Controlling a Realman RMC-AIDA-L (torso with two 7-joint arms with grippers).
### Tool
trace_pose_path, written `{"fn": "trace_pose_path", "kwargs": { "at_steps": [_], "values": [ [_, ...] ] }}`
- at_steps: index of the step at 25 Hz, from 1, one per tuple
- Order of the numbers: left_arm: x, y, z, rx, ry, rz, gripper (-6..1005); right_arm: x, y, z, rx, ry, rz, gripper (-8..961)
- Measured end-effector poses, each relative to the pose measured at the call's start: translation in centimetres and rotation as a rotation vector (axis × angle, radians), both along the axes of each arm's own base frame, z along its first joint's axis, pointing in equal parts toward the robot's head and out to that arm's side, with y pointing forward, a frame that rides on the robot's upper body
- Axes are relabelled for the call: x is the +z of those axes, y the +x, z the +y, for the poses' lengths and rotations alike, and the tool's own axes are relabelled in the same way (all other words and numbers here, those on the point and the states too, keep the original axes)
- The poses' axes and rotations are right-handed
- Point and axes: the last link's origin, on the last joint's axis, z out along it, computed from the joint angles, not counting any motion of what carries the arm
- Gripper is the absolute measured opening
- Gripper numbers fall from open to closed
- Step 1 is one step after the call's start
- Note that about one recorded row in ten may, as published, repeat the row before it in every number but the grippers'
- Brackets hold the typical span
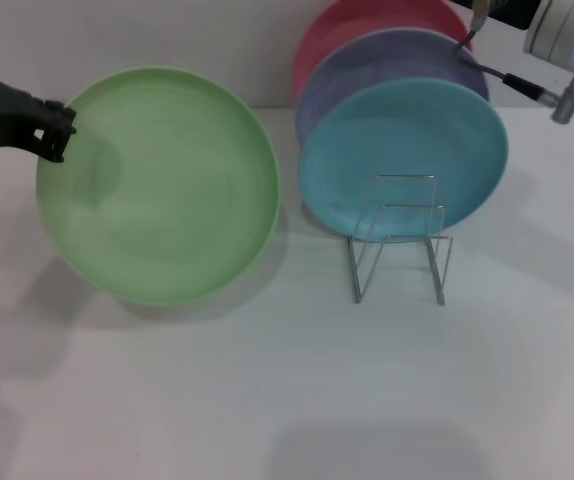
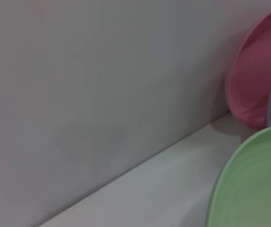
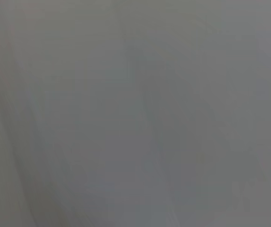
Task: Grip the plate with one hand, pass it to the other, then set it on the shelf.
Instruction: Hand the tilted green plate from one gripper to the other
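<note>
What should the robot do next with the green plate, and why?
Probably bring the right arm over to take it. The left end effector grips the green plate by its rim, lifted and tilted, while the right arm is already moving near the other plates.

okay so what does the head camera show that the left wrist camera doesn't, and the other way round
Only the head view shows the left hand gripping the rim of the light green plate, which is raised and tilted, the turquoise plate, the wire shelf, and part of the right arm at the upper right. The left wrist view shows a broader stretch of the wall, but both show the line where it meets the table. Both show the green plate, the pink plate and the lavender plate.
</note>
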Motion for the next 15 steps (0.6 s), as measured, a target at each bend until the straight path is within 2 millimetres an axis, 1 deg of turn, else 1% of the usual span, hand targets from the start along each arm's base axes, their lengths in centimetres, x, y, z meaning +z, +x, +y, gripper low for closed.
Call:
{"fn": "trace_pose_path", "kwargs": {
  "at_steps": [1,2,3,5,7,9,11,12,13,15],
  "values": [
    [0.1,0.1,0.0,-0.004,0.004,-0.001,30,0.1,-0.5,-0.3,-0.026,-0.025,-0.046,823],
    [0.2,0.2,0.0,-0.011,0.010,-0.002,30,0.1,-1.4,-0.9,-0.093,-0.060,-0.154,821],
    [0.3,0.3,0.0,-0.014,0.011,-0.003,30,0.1,-1.4,-0.9,-0.093,-0.060,-0.154,818],
    [0.3,0.4,0.0,-0.018,0.015,-0.004,30,-0.2,-2.0,-1.2,-0.160,-0.072,-0.227,812],
    [0.4,0.5,0.0,-0.022,0.016,-0.005,30,-0.9,-2.3,-1.3,-0.206,-0.072,-0.287,807],
    [0.4,0.5,0.0,-0.023,0.016,-0.005,30,-1.7,-2.6,-1.3,-0.215,-0.083,-0.322,802],
    [0.3,0.5,0.1,-0.023,0.015,-0.005,30,-2.7,-2.5,-0.9,-0.232,-0.100,-0.346,796],
    [0.2,0.6,0.1,-0.025,0.012,-0.004,30,-3.7,-2.0,-0.3,-0.252,-0.114,-0.365,793],
    [0.2,0.6,0.1,-0.025,0.012,-0.004,30,-3.7,-2.0,-0.3,-0.252,-0.114,-0.365,791],
    [0.2,0.7,0.1,-0.029,0.009,-0.005,30,-4.8,-1.7,0.3,-0.264,-0.134,-0.379,785]
  ]
}}
